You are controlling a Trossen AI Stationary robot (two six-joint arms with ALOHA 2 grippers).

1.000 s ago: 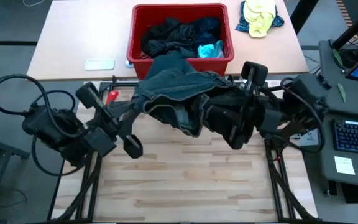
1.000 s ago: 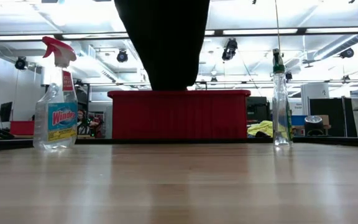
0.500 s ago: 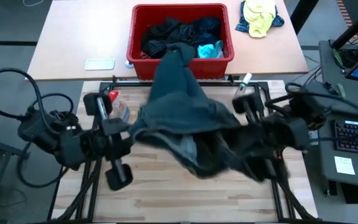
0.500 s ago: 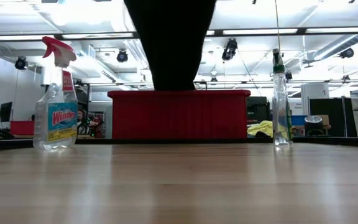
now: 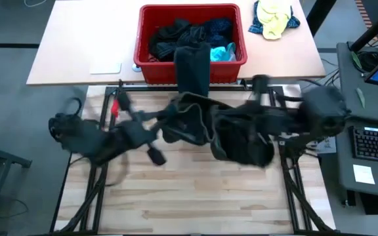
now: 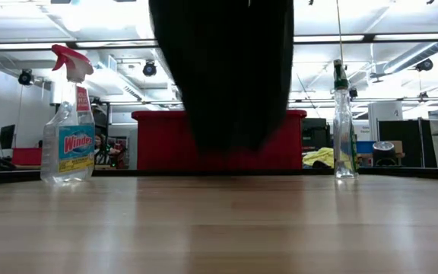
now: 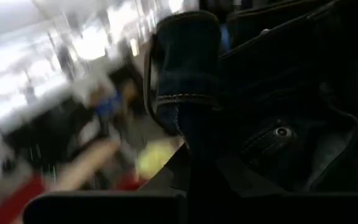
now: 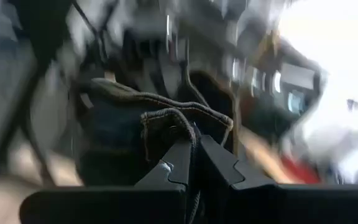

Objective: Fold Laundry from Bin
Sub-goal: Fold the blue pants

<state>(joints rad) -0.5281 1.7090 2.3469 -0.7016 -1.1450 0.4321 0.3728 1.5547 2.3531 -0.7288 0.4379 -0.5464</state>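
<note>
Denim, dark and heavy, makes up the garment that is held in the air between the two arms, over the wooden table and just in front of the bin. One end of it is hung free in front of the bin's near rim, so it is judged to be fully drawn out. A stitched hem is pinched in the closed right gripper, and another thick seam is clamped by the left gripper, likewise closed on the cloth. Two separated holds are presumably kept so that the garment can be spread wide before it is laid flat for folding. In the low view it hangs as a dark mass clear of the tabletop. More laundry is left in the bin. A spray bottle is stood at the table's far edge.
</note>
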